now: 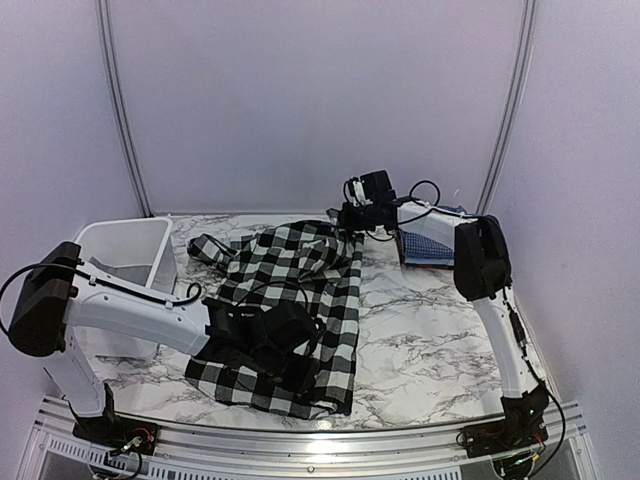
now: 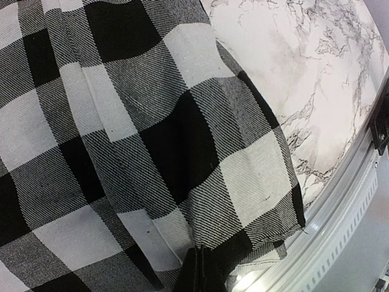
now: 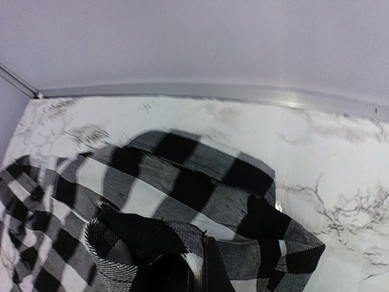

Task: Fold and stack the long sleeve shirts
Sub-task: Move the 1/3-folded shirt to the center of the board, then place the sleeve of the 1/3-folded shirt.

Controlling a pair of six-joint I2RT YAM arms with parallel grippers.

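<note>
1. Nearest the camera, the check shirt (image 1: 310, 290) sprawled from the table's (image 1: 430, 330) near edge toward the back, rumpled and not yet folded.
2. The left gripper (image 2: 203, 271) sat low on the shirt's near hem. Its fingers were closed tight, seemingly with a pinch of cloth between them, probably to carry that edge over.
3. The right gripper (image 1: 348, 226) had its fingers shut on the end of a sleeve, where the cloth bunched and rose off the marble. Holding hem and sleeve would let the arms fold the shirt together.
4. The blue shirt (image 1: 430, 247) lay compact at the far right behind the right arm, apart from the work, likely waiting for the stack.
5. The bin (image 1: 120, 240) stood at the left beside a sleeve, taking no part.
</note>
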